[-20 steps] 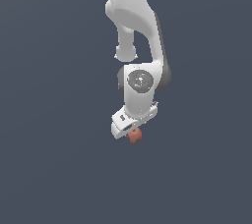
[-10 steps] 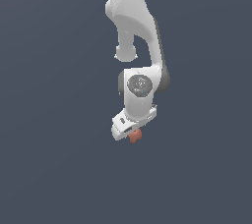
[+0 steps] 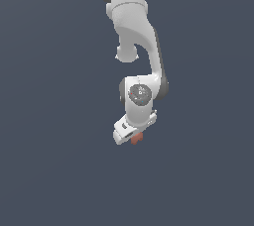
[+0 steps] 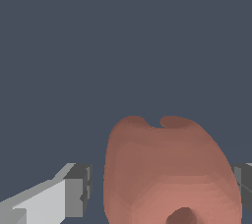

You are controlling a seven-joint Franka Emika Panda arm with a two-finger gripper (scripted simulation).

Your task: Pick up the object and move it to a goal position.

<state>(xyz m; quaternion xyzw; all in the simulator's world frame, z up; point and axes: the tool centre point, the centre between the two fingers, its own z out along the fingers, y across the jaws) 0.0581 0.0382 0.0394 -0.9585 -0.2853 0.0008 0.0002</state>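
Pincer [image 3: 136,138] first: it hangs at the low end of the white arm [image 3: 136,36] in the exterior view, and its two fingers are open around the object [image 3: 137,139], with a gap between the left finger and it. Largest in sight is the arm itself, coming down from the top edge of that view, bending at a rounded joint and ending in the white hand block that carries the pincer. Behind everything lies a plain dark grey-blue surface [image 3: 49,121] whose edges and corners do not show, so I cannot tell whether the object touches it. In the wrist view the object [image 4: 167,174] is a reddish-orange lump with a notched, rounded top, sitting between one grey-tipped finger [image 4: 74,191] and the other finger [image 4: 243,183] at the frame's edge.
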